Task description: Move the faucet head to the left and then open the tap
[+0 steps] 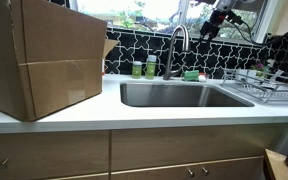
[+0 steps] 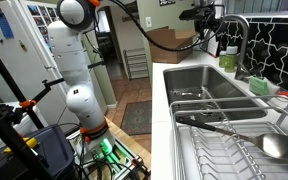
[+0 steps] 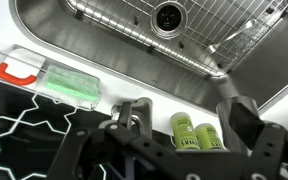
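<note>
The tap is a tall silver gooseneck behind the sink; it also shows in an exterior view. Its faucet head points down over the basin. My gripper hangs in the air above and to the right of the tap, apart from it, and shows near the arch in an exterior view. In the wrist view the gripper is open and empty, with a silver part of the tap and two green bottles between its fingers below.
A steel sink with a drain lies below. A big cardboard box stands on the counter at one side and a dish rack at the other. A green sponge in a clear holder sits behind the sink.
</note>
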Available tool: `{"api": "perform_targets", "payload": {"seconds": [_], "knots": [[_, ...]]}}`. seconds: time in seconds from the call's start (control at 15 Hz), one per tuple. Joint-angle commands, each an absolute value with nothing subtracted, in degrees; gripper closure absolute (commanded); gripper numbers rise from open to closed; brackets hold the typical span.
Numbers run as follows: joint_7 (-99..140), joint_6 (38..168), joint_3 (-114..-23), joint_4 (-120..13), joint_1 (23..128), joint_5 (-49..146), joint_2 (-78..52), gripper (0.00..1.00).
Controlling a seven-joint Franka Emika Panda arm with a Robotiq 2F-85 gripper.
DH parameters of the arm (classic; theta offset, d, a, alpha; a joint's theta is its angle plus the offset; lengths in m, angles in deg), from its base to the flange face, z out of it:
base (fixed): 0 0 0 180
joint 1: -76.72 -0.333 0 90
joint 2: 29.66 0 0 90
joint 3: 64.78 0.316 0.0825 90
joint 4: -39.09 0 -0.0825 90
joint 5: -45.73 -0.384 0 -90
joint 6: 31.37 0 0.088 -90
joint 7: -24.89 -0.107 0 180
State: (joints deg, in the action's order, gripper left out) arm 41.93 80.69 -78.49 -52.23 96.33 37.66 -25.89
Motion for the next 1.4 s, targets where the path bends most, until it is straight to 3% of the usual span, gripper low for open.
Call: {"api": "perform_targets", "payload": {"seconds": [0.0,0.67,1.33], "knots": [[30.13,85.20,-78.31,-63.56,93.30,45.57,-37.45,0.00],[7.83,84.54,-72.71,-73.98,94.01,59.61,-52.40,0.00],[5.03,84.16,-71.86,-73.42,93.60,62.11,-52.68,0.00]]}}
